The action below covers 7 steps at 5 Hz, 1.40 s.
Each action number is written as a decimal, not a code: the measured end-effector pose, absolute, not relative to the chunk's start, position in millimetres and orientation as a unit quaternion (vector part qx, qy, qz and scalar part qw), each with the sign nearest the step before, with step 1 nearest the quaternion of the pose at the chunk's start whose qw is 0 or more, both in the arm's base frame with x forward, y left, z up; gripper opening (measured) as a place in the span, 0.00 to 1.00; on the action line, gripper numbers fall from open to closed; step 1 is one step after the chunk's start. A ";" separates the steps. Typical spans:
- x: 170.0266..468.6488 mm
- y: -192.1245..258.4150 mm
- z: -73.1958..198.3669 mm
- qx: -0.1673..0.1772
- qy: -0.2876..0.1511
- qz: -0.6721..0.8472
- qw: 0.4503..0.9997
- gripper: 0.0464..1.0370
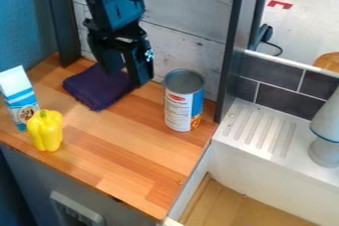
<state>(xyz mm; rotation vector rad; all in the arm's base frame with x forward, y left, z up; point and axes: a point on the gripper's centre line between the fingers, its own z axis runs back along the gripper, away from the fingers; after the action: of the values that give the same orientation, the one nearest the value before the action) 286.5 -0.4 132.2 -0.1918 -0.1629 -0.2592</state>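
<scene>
Dangling an open, empty gripper over folded purple cloth near a can, well apart from yellow pepper and carton.

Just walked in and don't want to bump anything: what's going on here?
A black robot arm hangs over a wooden counter, its gripper open with nothing held, nearest a folded purple cloth; I can't tell whether they touch. An upright can stands on one side of the cloth, and a carton and a yellow pepper stand on the other.
</scene>
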 end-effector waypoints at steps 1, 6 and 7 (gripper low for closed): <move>284.0 -0.3 124.3 -0.099 -0.067 -0.129 0.984 0.96; 246.8 118.2 69.2 -0.022 -0.111 -0.017 0.993 0.96; 246.8 125.1 66.8 0.000 -0.112 -0.006 0.994 0.96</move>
<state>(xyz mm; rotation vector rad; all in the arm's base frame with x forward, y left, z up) 246.8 125.1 66.8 -0.0002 -0.2254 -0.0126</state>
